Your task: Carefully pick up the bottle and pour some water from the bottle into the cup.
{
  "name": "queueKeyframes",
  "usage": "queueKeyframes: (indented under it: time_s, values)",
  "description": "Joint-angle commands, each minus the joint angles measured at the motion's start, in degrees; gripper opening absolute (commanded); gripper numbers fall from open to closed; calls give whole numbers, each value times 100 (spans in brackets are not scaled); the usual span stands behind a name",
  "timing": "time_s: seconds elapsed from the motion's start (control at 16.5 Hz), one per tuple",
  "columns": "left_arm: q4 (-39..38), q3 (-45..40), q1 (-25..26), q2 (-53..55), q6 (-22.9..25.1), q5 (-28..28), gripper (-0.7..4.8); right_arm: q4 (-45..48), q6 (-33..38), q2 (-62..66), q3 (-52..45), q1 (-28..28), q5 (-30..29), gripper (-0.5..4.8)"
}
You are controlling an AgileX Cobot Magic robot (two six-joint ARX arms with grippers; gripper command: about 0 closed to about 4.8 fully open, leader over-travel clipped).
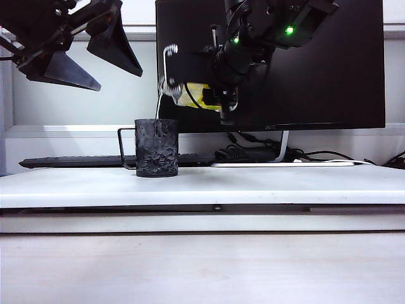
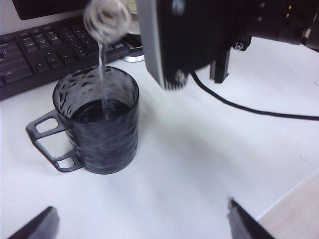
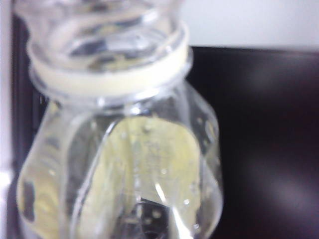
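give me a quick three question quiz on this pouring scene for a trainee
1. True or false: a thin stream of water is falling from the tilted clear plastic bottle with the yellow label into the dark bumpy mug.
2. Which hand holds the bottle? A) left hand B) right hand C) neither
3. Fill in: the mug's angular plastic handle points toward the ___ side of the exterior view.

Key
1. True; the stream shows in the exterior and left wrist views.
2. B; the right hand grips the bottle above the mug, while the left hand hangs open and empty at upper left.
3. Left.
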Motion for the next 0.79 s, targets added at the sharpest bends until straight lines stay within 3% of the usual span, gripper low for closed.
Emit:
queueKeyframes:
  time_s: [0.06,0.36,0.61,0.79]
  values:
    - [42,26,0,-22,39,33,479,229,994,-66,48,4,214,138]
    - [46,28,-2,-22,17,33,479,490,2511,-68,48,4,557,138]
    - [160,28,0,-26,-9,11,479,614,4732,-304,48,2,925,134]
    - [142,28,-2,-26,-74,15,479,575,5243,-485,48,0,1744,134]
